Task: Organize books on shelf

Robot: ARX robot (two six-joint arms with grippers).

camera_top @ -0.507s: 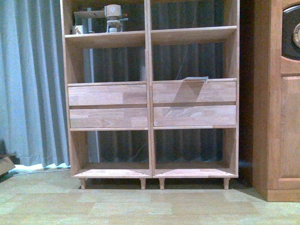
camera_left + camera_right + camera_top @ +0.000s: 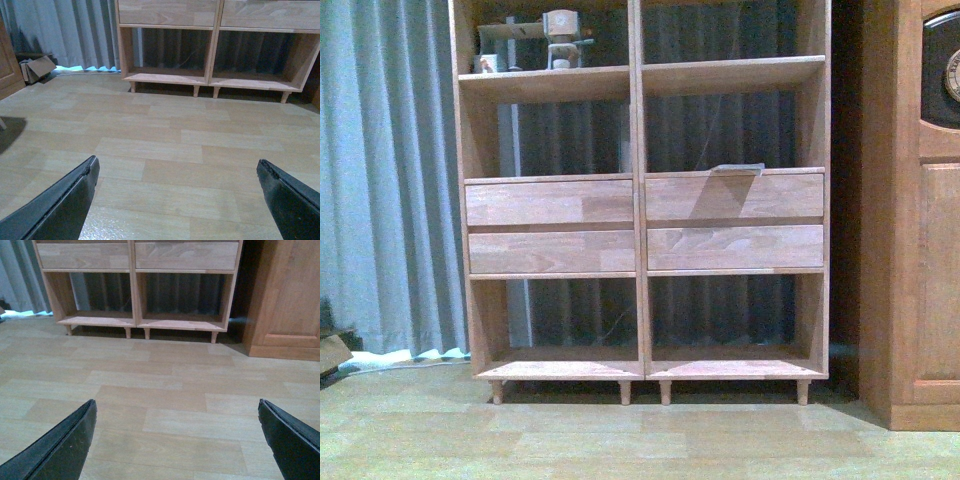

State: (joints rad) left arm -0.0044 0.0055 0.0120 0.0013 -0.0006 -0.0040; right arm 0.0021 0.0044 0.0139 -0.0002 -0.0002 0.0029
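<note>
Both arms hang low over the wood-look floor point(image 2: 165, 130), well short of the shelf point(image 2: 638, 300). The left gripper point(image 2: 176, 162) and the right gripper point(image 2: 176, 402) each have their fingers spread wide with nothing between them. The only likely book we find is a flat grey-blue slab point(image 2: 736, 167) lying on the board above the right-hand drawers point(image 2: 734, 197), its long axis running left to right. It lies far ahead, higher and to the right, so we judge the right arm nearer; no second book is in view.
</note>
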